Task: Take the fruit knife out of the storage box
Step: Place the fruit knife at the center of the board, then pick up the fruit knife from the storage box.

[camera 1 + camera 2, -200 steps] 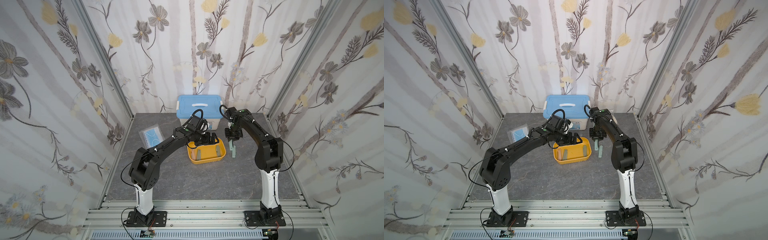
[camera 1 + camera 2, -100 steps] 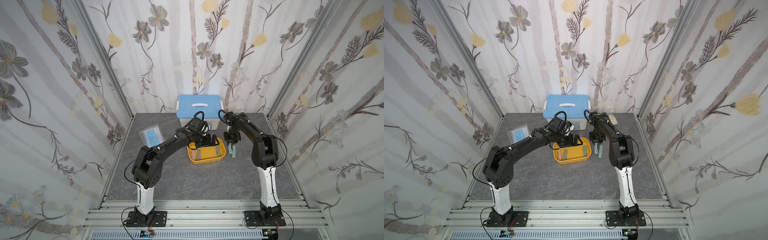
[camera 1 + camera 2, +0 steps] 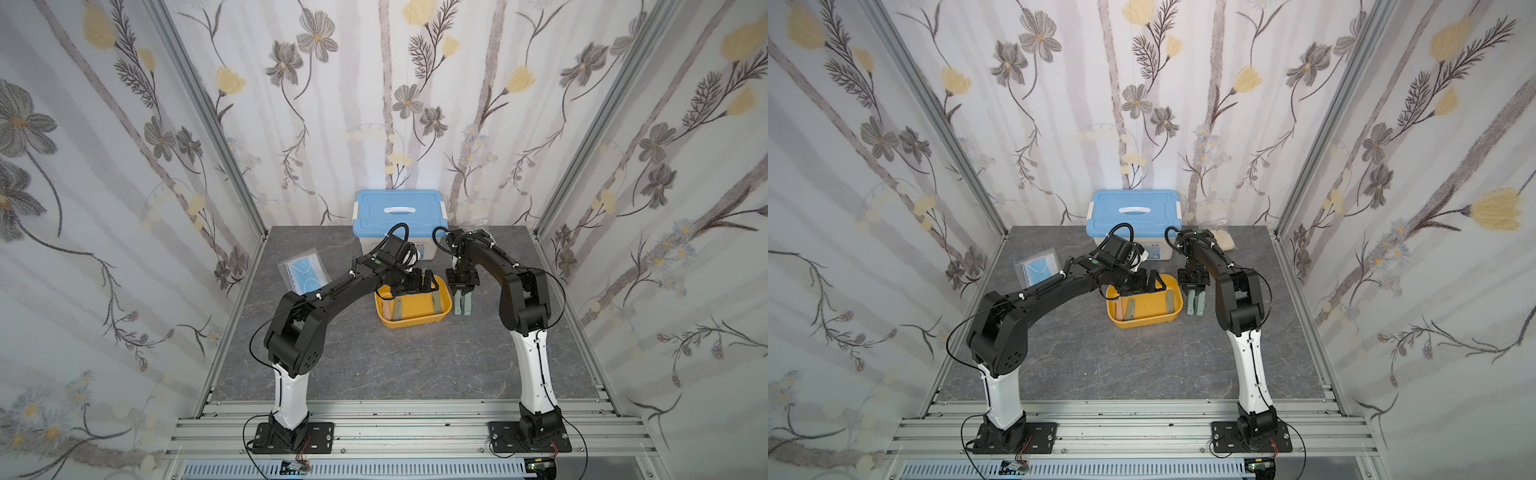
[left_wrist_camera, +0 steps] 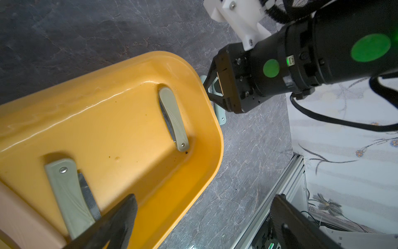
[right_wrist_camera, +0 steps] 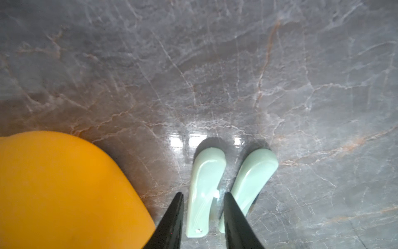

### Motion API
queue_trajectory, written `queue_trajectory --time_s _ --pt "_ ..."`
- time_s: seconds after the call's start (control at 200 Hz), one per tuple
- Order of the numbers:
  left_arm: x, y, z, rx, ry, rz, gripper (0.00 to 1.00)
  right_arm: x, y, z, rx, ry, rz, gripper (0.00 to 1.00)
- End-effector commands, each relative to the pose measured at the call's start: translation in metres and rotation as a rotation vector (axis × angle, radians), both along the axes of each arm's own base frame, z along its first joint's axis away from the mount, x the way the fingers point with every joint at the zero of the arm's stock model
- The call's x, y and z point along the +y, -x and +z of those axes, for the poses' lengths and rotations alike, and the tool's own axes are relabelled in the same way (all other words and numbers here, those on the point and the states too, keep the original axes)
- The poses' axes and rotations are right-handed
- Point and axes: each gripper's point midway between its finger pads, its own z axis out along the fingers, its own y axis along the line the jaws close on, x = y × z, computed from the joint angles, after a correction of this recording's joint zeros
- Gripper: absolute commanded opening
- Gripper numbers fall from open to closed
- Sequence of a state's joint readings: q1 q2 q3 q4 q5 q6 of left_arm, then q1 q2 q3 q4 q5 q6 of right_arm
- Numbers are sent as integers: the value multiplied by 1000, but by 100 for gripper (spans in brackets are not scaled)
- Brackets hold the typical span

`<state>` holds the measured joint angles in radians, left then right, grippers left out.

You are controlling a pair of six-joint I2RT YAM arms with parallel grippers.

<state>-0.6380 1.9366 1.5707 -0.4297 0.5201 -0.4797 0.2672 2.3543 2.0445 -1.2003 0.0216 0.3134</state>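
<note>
Found storage box (image 3: 409, 322) at mid-table, lidless, with three folded fruit knives (image 4: 172, 116) lying inside. Noted two further knives (image 5: 252, 179) flat on table (image 5: 258, 75) just beside box, on right arm's side. Observed right gripper (image 5: 202, 194) low over the one nearer box, jaws slightly apart either side of it, not clamped. Recorded left gripper (image 4: 204, 195) spread wide above box, holding nothing

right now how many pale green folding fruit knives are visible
4. Two green knives lie in the yellow-orange plastic tub. Two lie on the grey table beside it. The left arm may hide others.
</note>
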Motion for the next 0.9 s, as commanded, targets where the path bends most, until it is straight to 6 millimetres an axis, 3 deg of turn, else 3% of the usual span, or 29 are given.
queue_trajectory --time_s 0.0,0.345,0.594,0.804,0.894 --pt "-1 -2 5 -10 6 4 100 0 2 4 4 -8 -8 40" --pt "14 -11 29 -63 2 18 100 5 -3 58 -109 -59 -13 47" --pt "40 -7 41 -86 -5 44 100 29 6 90 -170 -92 32 51" --pt "61 3 52 -111 -4 72 100 60 19 97 -183 -90 87 52" --pt "73 12 43 -94 -19 85 100 72 25 95 -176 -90 104 51"
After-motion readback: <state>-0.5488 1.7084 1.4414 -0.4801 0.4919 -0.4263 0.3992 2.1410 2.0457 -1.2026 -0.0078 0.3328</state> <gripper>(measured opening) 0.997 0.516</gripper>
